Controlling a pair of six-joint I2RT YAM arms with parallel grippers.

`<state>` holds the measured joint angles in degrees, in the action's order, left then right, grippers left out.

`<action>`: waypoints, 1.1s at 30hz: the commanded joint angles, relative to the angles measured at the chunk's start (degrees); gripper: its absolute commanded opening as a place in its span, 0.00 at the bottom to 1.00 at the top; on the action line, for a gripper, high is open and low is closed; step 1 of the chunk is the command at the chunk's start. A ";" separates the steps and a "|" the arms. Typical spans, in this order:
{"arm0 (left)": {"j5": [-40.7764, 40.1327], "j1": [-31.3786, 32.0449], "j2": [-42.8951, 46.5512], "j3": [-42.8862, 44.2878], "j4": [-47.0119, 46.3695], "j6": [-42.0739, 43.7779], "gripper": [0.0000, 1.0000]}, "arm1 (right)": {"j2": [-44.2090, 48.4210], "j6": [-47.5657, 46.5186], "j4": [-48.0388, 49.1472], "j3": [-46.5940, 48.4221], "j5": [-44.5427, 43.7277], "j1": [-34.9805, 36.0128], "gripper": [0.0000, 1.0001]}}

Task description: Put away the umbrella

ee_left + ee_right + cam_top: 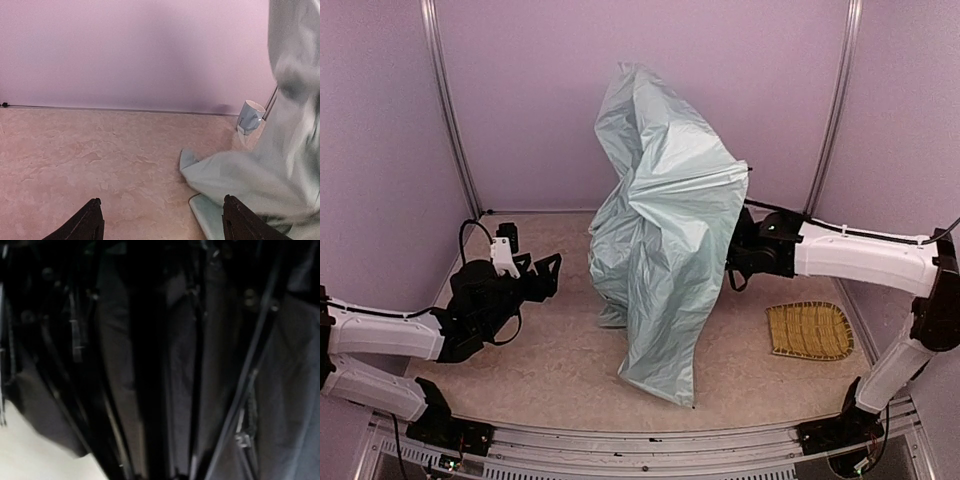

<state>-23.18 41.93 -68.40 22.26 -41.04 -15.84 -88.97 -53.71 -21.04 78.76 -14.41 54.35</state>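
Umbrella (165,365) interior fills the right wrist view: black lining and thin ribs, close to the lens and blurred. Seen from above, the pale mint canopy is partly collapsed and raised over the middle of the table (520,370), with its lower hem touching the surface toward the near edge.

Right claw (744,252): set against the canopy's right side at mid-height. Fabric hides the fingertips, but it most likely grips the umbrella.

Left claw (162,227): released, fingers spread, grasping nothing, well above the table, near the umbrella's left side.

Pale blue mug (249,116): upright by the back wall, beside the fabric.

Woven straw mat (808,330): flat on the table, under the right arm.
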 commanded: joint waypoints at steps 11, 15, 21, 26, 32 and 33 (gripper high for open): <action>3.67 3.00 7.36 1.50 5.87 5.57 0.81 | -24.66 24.39 8.67 -6.04 16.84 3.95 0.12; 6.58 6.28 4.43 5.01 7.33 8.50 0.83 | -22.53 26.39 10.85 -7.81 15.71 4.24 0.42; 11.37 7.90 2.23 8.15 7.02 8.65 0.83 | -15.74 27.79 12.71 -12.61 13.76 4.69 1.00; 13.96 8.45 2.93 10.02 8.15 10.66 0.83 | -8.97 29.36 12.63 -18.43 13.91 4.79 1.00; 16.61 11.02 3.74 13.37 12.81 15.84 0.82 | -0.82 30.83 8.24 -22.78 17.83 4.69 1.00; 17.06 11.51 3.79 14.01 13.81 16.70 0.82 | 1.26 30.70 6.98 -23.26 18.93 4.57 1.00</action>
<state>-9.32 51.66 -65.73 32.91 -31.14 -3.86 -93.60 -24.49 -10.37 57.56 0.45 58.50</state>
